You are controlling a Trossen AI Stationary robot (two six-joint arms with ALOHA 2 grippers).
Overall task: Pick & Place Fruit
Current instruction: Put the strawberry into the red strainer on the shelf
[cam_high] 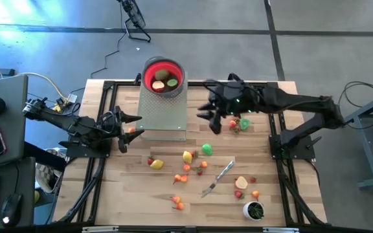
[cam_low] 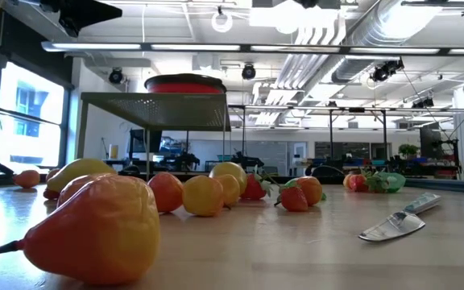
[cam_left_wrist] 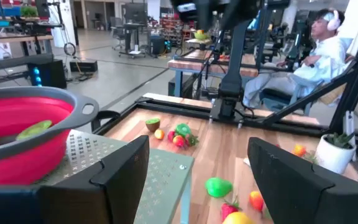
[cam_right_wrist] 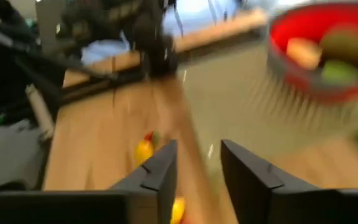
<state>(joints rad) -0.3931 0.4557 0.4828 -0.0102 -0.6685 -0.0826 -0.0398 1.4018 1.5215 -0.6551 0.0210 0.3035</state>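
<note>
On the desk's left side: left tool parked beside the metal stand, fingers spread wide, nothing between them. On top of the stand, red bowl already loaded with several fruit pieces. Across the desk's middle, loose fruit scattered among a green piece and a silver knife; farther right, a small cluster under the right arm, and a white cup near the front edge. Right tool over the desk just right of the stand, fingers drawn fairly close in the wrist view, nothing visible between them, so empty by the look of it. Probably between placements. Next move: right tool down over one loose piece, fingers wider, then closed around it, lifted and carried to the bowl.
</note>
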